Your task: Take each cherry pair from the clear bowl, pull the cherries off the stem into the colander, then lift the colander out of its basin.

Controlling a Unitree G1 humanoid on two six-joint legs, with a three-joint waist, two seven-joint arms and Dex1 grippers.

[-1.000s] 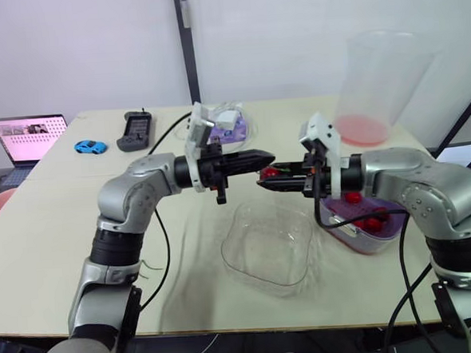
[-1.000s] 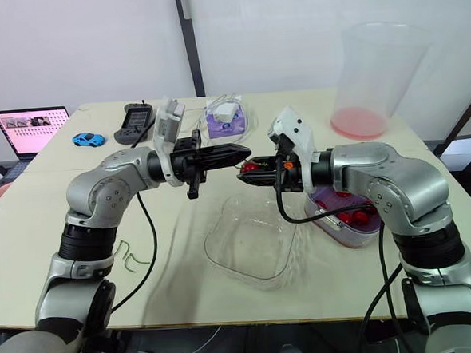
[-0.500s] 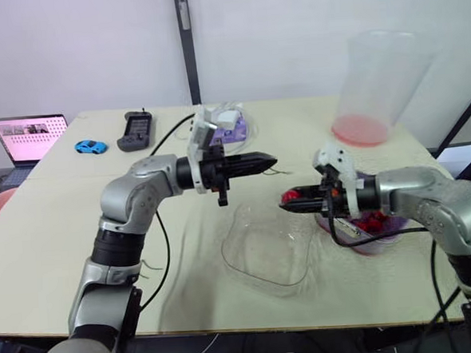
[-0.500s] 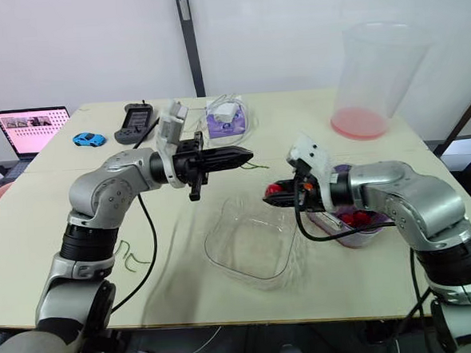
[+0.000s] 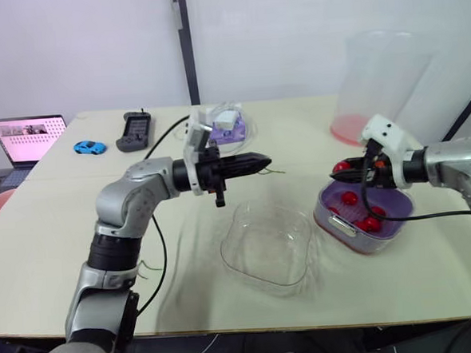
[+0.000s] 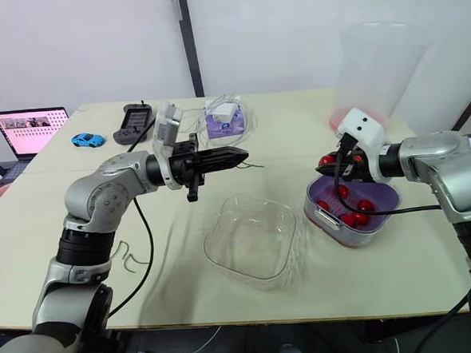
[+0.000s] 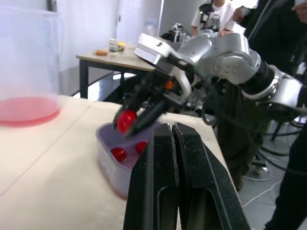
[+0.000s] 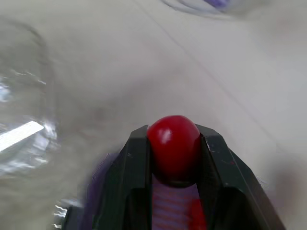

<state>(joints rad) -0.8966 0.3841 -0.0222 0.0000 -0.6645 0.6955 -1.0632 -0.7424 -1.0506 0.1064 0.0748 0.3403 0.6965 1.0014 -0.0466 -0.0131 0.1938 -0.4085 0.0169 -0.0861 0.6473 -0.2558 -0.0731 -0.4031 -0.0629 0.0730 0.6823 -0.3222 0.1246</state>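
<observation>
Release step: right gripper [image 5: 341, 168] clamped on round red cherry [image 8: 173, 146], above bowl-side edge of purple plastic colander [image 5: 328, 219] holding other cherries [image 5: 369, 224]. Meanwhile left gripper [image 5: 263, 164] pinched tight on thin green stem [image 5: 277, 171], mid-air. Nearby square clear plastic bowl [image 5: 257, 275] looks empty. Next: part right fingers over colander, ditch stem, lift colander out

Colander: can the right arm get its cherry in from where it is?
Probably yes. The right gripper, shut on a cherry, hangs above the left rim of the colander; it is open-topped with nothing over it, and the left gripper, shut on the stem, is well aside.
</observation>
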